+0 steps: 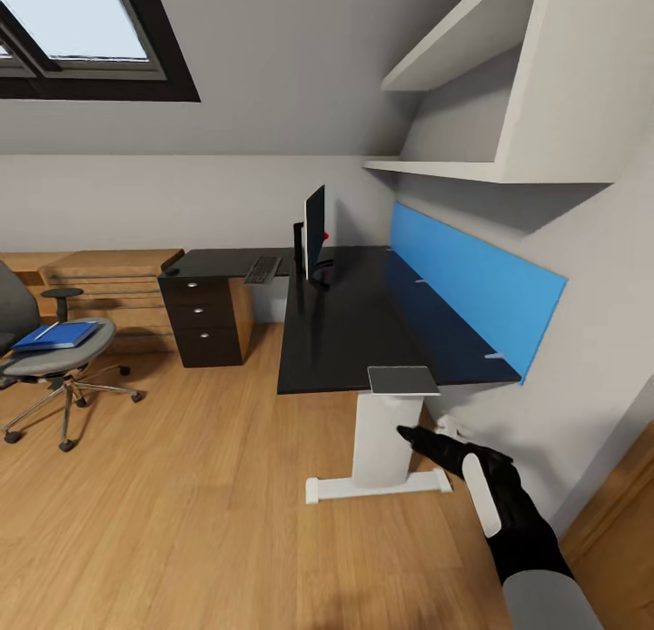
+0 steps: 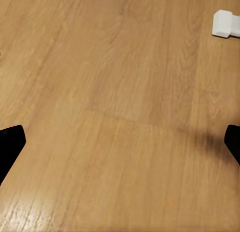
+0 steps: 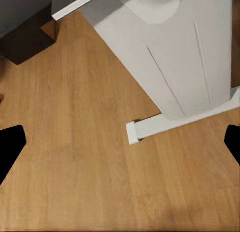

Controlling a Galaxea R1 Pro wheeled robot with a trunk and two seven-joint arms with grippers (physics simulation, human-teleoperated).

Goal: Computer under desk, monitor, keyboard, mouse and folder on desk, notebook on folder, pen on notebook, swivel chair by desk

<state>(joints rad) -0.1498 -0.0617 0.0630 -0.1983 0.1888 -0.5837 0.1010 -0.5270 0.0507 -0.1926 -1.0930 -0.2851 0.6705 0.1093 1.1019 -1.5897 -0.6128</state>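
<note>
While I stand at the near end of the desk [image 1: 345, 330], its black top runs away from me along the blue back panel [image 1: 472, 280], and its white leg [image 1: 380, 435] sits just ahead of my right gripper [image 1: 409, 433]. That arm hangs low, beside the leg, holding nothing; in my right wrist view the two fingertips sit far apart at the edges, so those jaws are spread wide over bare wooden floor [image 1: 182, 521]. My left gripper [image 2: 120, 142] is likewise wide open above the boards, empty.

Off to my left the swivel chair [image 1: 54, 358] stands well apart from the desk, so it is not yet placed. It carries the blue folder [image 1: 56, 336] on its seat, which is why I judge that is my next errand. Far along the desk the monitor [image 1: 314, 232] stands upright, edge-on to me, with the keyboard [image 1: 263, 269] just beside it. A small grey notebook [image 1: 402, 379] lies at the desk's near edge, waiting to be stacked. I cannot make out a mouse, pen or computer.
</note>
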